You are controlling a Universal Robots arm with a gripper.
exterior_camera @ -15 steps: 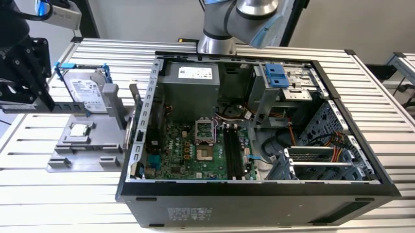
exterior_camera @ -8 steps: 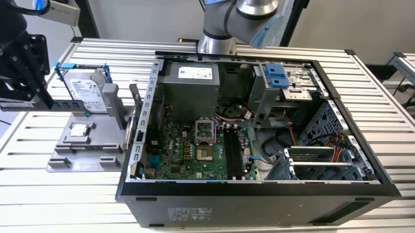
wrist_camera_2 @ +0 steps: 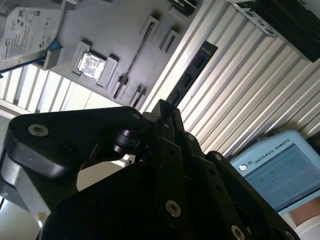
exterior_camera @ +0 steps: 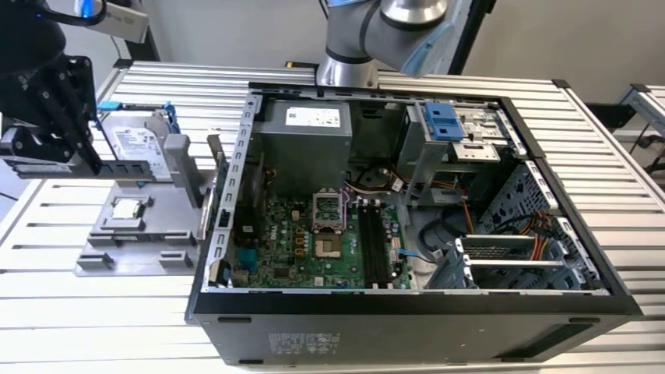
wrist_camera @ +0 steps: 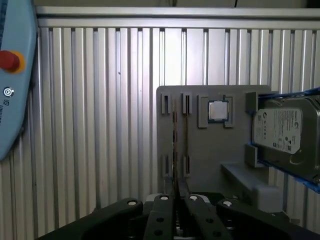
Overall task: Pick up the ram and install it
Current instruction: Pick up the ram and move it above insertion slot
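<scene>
My gripper [exterior_camera: 96, 167] hangs at the exterior view's left, above the grey parts holder [exterior_camera: 135, 245], and is shut on the ram [exterior_camera: 123, 169]. In the second wrist view the ram [wrist_camera_2: 192, 75] is a dark narrow stick that sticks out from the fingertips of the gripper [wrist_camera_2: 165, 107] over the ribbed table. The first wrist view has the ram [wrist_camera: 175, 145] edge-on, a thin line running out from the gripper [wrist_camera: 176, 194] across the holder [wrist_camera: 200, 165]. The open computer case [exterior_camera: 223, 234] lies to the right, with the long black memory slots [exterior_camera: 374, 241] on its green motherboard [exterior_camera: 301, 238].
On the holder sit a silver hard drive [exterior_camera: 137, 144] in a blue bracket and a small square processor [exterior_camera: 127, 207]. The arm's base [exterior_camera: 348, 70] stands behind the case. A pale blue teach pendant [wrist_camera_2: 280, 170] lies on the ribbed table [exterior_camera: 83, 312].
</scene>
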